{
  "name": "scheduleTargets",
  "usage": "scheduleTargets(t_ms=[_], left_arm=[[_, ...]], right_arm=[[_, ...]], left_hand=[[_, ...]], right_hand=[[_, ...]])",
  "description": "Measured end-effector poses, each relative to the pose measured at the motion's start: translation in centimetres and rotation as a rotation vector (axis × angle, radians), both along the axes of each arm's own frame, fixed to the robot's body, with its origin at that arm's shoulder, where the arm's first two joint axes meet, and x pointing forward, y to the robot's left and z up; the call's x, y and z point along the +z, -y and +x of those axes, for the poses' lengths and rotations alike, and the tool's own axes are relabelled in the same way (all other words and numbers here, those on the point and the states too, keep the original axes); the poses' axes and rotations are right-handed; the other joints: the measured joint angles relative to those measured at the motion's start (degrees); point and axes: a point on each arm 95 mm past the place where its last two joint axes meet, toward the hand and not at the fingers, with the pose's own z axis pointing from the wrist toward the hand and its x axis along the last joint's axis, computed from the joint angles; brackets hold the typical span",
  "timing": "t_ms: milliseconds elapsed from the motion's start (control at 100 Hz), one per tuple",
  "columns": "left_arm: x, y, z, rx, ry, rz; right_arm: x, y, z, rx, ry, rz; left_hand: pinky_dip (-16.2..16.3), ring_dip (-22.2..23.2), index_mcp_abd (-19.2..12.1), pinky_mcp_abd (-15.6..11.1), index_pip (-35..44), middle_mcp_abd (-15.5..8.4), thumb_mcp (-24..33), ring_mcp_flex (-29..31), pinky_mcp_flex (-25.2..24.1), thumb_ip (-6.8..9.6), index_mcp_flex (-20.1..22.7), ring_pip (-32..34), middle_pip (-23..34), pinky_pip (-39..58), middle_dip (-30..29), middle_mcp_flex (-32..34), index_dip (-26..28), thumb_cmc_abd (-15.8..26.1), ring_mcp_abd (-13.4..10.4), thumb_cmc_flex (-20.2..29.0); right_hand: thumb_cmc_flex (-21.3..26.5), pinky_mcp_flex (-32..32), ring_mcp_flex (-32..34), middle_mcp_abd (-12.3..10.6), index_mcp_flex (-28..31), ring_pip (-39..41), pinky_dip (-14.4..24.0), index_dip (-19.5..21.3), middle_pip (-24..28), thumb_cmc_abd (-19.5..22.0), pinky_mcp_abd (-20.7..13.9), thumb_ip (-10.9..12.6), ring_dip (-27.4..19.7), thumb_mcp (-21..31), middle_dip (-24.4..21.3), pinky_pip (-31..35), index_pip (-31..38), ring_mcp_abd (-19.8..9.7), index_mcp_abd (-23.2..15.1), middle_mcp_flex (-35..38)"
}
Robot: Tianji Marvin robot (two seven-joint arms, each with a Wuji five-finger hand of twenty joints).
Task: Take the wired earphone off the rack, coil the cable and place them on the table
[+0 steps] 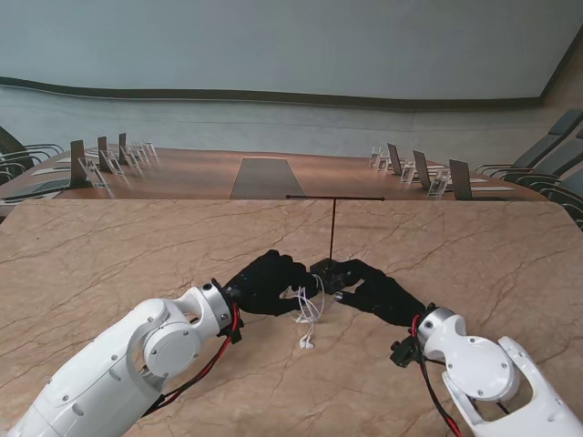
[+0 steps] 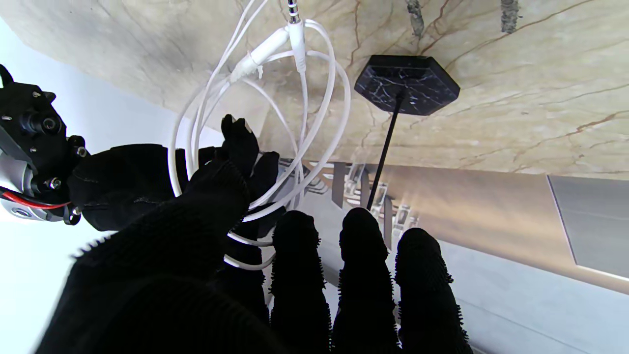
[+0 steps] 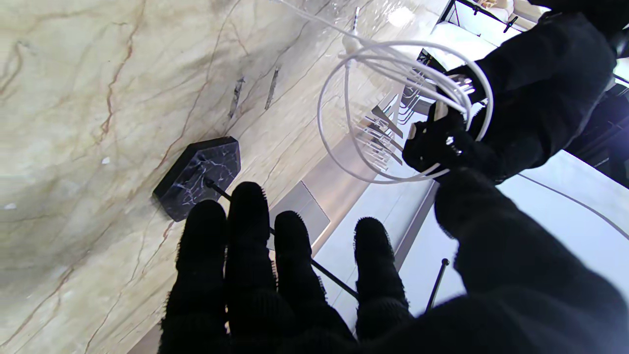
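- Stand view: earphone cable (image 1: 310, 311) is off the rack (image 1: 333, 228), bunched in white loops between the two black-gloved hands, just nearer to me than the rack's dark base (image 1: 326, 269). Left hand (image 1: 267, 284) sits left of the bundle, right hand (image 1: 375, 289) to its right; both are touching or almost touching it. Both earbuds dangle down toward the table (image 1: 109, 264) on the near side; I can't tell whether they touch. The rack crossbar is bare.
- Left wrist view: left hand (image 2: 216, 206) has thumb and index closed on the coil (image 2: 275, 132), with several loops threaded round those digits; the other three fingers (image 2: 363, 255) point straight out and hold nothing. The loops hang off the hand toward the table, with the jack plug (image 2: 295, 19) at the table end. Rack base (image 2: 407, 84) stands clear of the coil, to one side.
- Right wrist view: right hand (image 3: 275, 275) has its four fingers extended and slightly spread, with nothing visibly in them. Its thumb side reaches toward the coil (image 3: 393, 113), but the thumb tip is hidden, so I can't tell whether that hand pinches the cable. The coil is on the left hand (image 3: 521, 98), across from these fingers.
- Judgement: the coil's long axis runs hand-to-table, and the left hand owns it. Lowering it means moving straight down on the near side of the base, with the loose earbuds landing first; the loops may spring open on release.
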Motion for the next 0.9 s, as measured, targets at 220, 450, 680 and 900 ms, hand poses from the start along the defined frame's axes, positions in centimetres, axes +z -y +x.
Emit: scheduleTargets(t_ms=[220,450,680,900], left_arm=[[0.1,-0.6,-0.2,0.018,0.033,0.044],[0.2,-1.2,-0.3,0.029,0.061,0.069],[0.2,-1.5,-0.4,0.038,0.075,0.074],[0.3,-1.6,-0.5,0.037,0.09,0.056]], right_arm=[[-0.2,0.2,-0.2,-0.001,-0.009,-0.001],[-0.3,0.6,-0.3,0.003,-0.022,-0.005],[-0.4,0.8,-0.6,0.009,-0.033,-0.012],[-0.4,0.6,-0.8,0.027,-0.05,-0.018]], left_hand=[[-6.01,-0.44,-2.12,-1.92,-2.5,0.01,0.07,-9.01,-5.33,-0.09,0.57,-4.71,-4.4,-10.35,0.0,-10.25,1.34,0.0,-2.64,-0.74],[-7.01,-1.39,-2.44,-2.62,-2.84,-0.8,0.04,-13.35,-5.52,-0.1,0.63,-8.08,-8.0,-22.26,-5.47,-16.46,1.87,0.0,-4.45,-0.94],[-6.26,-3.41,-2.44,-2.87,-2.85,-1.32,0.24,-13.39,-5.6,-0.11,0.64,-14.75,-12.01,-33.21,-16.02,-19.9,1.93,-0.01,-4.94,-0.97],[-5.47,-3.84,-2.44,-3.45,-2.54,-1.32,0.52,-13.39,-5.62,-0.11,0.64,-19.06,-17.65,-37.77,-20.13,-19.99,1.93,-0.02,-5.12,-0.97]], right_hand=[[0.02,0.0,0.0,0.0,0.0,0.0,0.0,1.0,0.03,0.0,0.0,1.38,0.0,0.0,-0.01,0.0,3.06,0.0,-0.01,0.0],[0.09,0.0,0.01,0.0,0.98,0.0,0.0,1.46,0.05,0.0,0.0,1.38,0.0,-0.4,-0.01,0.0,3.12,0.0,-0.01,0.0],[0.97,0.0,0.01,0.0,1.92,0.0,0.0,1.78,0.05,0.06,0.0,1.53,0.0,-0.53,-0.01,0.0,3.17,0.0,0.04,0.0],[1.18,0.0,0.01,0.0,3.39,0.0,0.0,1.92,0.22,0.06,0.0,1.54,0.0,-1.02,-0.02,-0.01,3.13,0.1,0.15,0.0]])
